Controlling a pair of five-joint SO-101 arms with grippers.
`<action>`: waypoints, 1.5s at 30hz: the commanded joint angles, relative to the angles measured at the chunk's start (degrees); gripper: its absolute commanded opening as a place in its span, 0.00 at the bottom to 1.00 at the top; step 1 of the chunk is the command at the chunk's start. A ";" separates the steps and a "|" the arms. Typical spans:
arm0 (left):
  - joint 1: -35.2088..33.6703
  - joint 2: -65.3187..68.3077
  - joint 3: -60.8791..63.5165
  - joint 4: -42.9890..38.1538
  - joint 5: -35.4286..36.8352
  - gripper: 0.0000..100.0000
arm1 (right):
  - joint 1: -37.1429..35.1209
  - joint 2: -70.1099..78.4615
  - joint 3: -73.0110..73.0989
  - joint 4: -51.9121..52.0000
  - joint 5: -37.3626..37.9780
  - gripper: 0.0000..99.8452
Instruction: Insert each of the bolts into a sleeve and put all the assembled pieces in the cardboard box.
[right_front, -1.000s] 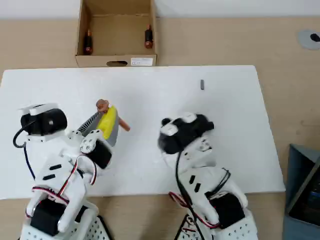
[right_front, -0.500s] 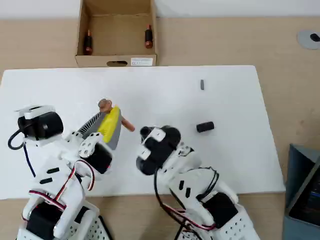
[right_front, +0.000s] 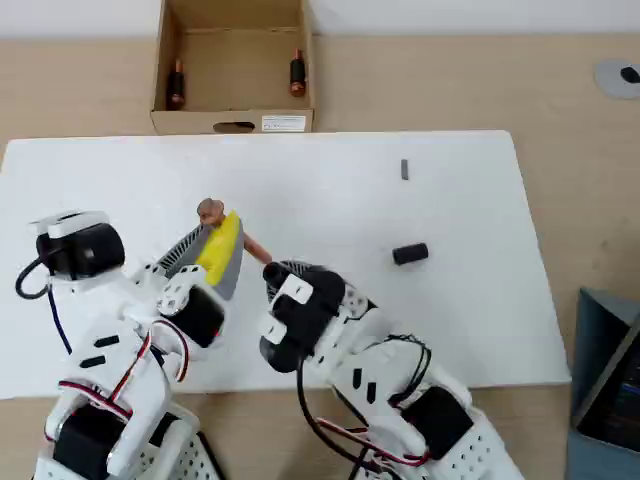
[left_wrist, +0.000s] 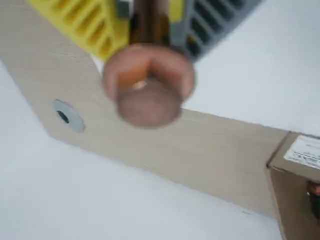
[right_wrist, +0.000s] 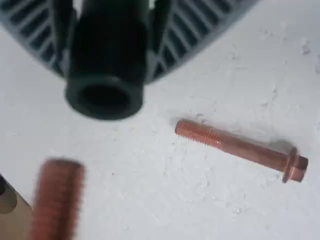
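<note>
Left pincer (left_wrist: 150, 15) pinched a bolt (left_wrist: 148, 85), right pincer (right_wrist: 107, 30) a sleeve (right_wrist: 104, 90); beneath both lay a white sheet (right_front: 450, 300) covering the wooden desk (right_front: 570, 120).

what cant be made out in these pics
- High view: small dark thing on the white mat, too small to name.
- High view: two pieces in the box, too small to judge how fully they are assembled.
- Left wrist view: held bolt blurred, its threaded end cut off by the edge.
- Right wrist view: held sleeve cut off by the edge, length unknown.
</note>
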 joint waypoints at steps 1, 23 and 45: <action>0.53 -0.48 0.97 -0.97 0.70 0.00 | -0.66 -7.08 -1.63 -4.22 0.62 0.01; 11.08 -0.57 4.57 10.37 0.62 0.00 | -0.66 -7.08 -2.77 -5.98 3.52 0.01; 8.88 -0.48 1.85 16.70 0.09 0.22 | -0.66 -7.08 -2.68 -5.71 3.52 0.01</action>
